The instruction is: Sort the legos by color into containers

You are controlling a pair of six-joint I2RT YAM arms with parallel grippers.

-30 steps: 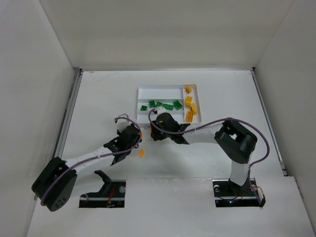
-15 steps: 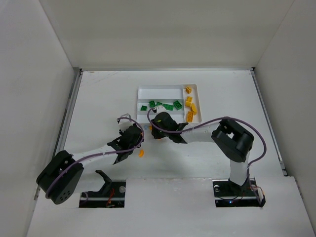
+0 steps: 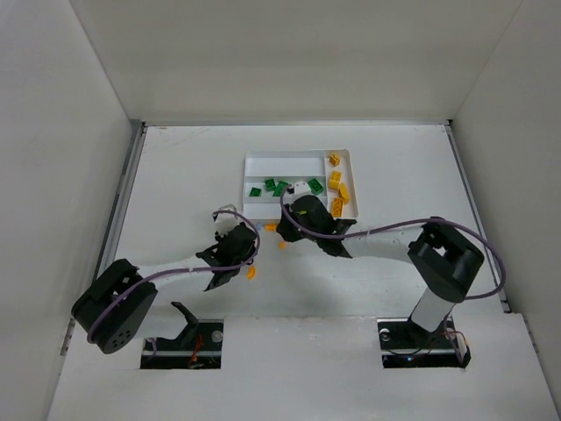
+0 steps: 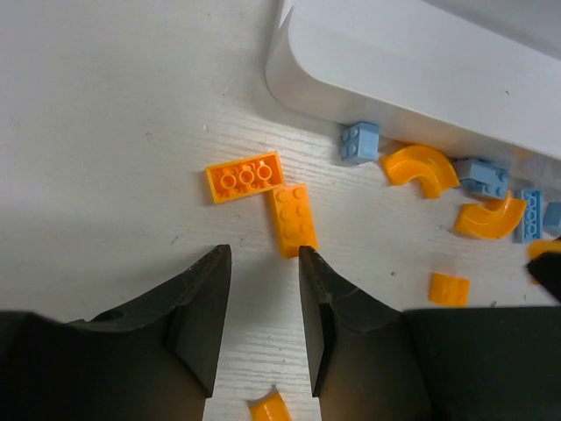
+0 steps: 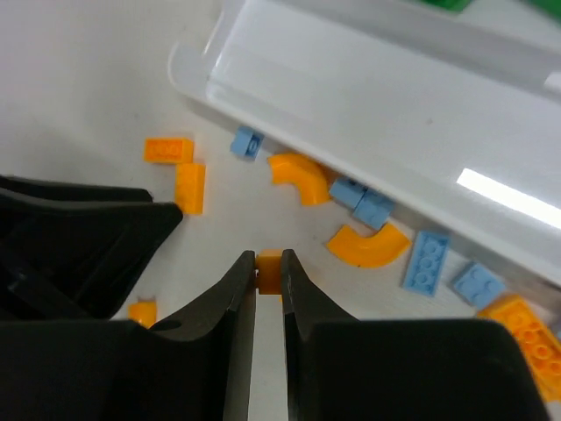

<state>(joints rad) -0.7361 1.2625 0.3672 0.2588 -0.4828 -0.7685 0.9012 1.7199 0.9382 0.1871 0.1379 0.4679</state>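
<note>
The right fingers (image 5: pixel 235 303) pinch a tiny orange lego (image 5: pixel 269 270) at the bottom middle. The left fingers (image 4: pixel 200 303) stand apart over the tabletop (image 4: pixel 105 132), just below a flat orange lego (image 4: pixel 294 219).

White table (image 3: pixel 193 167), plain white walls (image 3: pixel 289 53)

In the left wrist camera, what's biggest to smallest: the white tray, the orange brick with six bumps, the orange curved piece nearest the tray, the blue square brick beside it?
1. white tray, only partly in view
2. orange brick with six bumps and orange curved piece: about alike
3. blue square brick
</note>
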